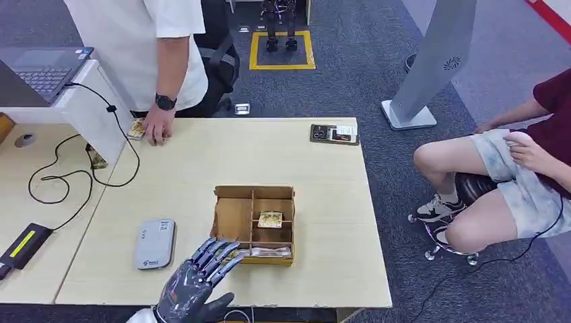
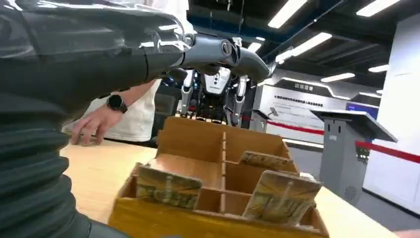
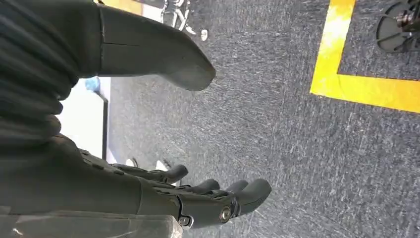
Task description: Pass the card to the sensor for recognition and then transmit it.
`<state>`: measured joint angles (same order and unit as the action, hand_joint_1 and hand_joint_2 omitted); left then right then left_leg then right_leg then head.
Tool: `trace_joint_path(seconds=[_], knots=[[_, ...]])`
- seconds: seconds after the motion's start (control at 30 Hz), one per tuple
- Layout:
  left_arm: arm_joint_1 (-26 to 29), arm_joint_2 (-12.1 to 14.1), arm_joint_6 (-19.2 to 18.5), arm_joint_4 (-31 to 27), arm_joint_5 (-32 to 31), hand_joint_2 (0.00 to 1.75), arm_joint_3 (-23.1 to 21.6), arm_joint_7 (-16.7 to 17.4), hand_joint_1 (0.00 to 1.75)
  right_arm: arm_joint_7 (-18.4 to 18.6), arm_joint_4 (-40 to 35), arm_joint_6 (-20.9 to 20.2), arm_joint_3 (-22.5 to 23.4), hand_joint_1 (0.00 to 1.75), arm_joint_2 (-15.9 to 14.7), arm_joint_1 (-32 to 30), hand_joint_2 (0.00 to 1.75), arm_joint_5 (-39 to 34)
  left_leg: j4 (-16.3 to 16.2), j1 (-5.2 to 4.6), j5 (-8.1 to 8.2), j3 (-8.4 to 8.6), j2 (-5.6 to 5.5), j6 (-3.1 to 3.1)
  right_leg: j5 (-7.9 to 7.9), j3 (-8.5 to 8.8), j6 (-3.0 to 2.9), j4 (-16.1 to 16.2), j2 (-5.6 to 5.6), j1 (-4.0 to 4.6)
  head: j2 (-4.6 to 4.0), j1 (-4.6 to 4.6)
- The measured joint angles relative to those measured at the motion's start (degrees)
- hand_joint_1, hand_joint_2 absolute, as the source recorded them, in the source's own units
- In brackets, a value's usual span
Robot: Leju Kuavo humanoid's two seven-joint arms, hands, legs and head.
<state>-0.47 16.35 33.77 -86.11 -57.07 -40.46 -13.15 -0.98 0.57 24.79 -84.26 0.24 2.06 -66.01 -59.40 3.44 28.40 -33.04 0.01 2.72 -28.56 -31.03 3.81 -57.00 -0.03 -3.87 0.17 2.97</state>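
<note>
left hand (image 1: 199, 277) spread and holding nothing, hovering just beside the wooden box (image 1: 237, 217). card (image 1: 270, 219) lying in a middle compartment. better to lower slowly and pinch only its edge. right hand (image 3: 198, 198) hanging, fingers apart.

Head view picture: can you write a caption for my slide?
Left robot hand, fingers spread, reaches toward a wooden card box beside a grey sensor.

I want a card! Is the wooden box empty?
No. The wooden box holds cards: one card lies in a middle compartment, more stand along its near edge.
</note>
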Motion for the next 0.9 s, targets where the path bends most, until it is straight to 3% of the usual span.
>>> trace_joint_path(seconds=[0.27, 0.43, 0.9], knots=[[-4.2, -5.4, 1.7, 4.2, -6.5, 1.75, -1.3, 9.9, 0.00, 0.5, 0.0, -0.1, 0.0, 0.00, 0.0, 0.2, 1.75, 0.6, 0.0, 0.00, 0.00, 0.01, 0.01, 0.00, 0.02, -0.01, -0.03, 0.0, 0.01, 0.00, 0.00, 0.00], [-5.6, -7.1, 1.4, 5.3, -10.3, 1.75, -1.3, 14.2, 0.00, 0.6, 0.0, -0.1, 0.0, 0.00, 0.0, 0.2, 1.75, 0.6, 0.0, 0.00, 0.00, 0.00, 0.01, 0.00, 0.02, -0.03, -0.03, 0.0, 0.01, 0.00, 0.00, -0.02], [-8.3, -7.9, -1.0, 6.9, -16.7, 1.75, -1.3, 17.1, 0.00, 0.5, 0.0, -0.1, 0.0, 0.00, 0.0, 0.2, 1.75, 0.8, 0.0, 0.00, 0.00, 0.00, 0.02, 0.00, 0.02, -0.04, -0.03, 0.0, 0.03, 0.00, 0.00, 0.00]])
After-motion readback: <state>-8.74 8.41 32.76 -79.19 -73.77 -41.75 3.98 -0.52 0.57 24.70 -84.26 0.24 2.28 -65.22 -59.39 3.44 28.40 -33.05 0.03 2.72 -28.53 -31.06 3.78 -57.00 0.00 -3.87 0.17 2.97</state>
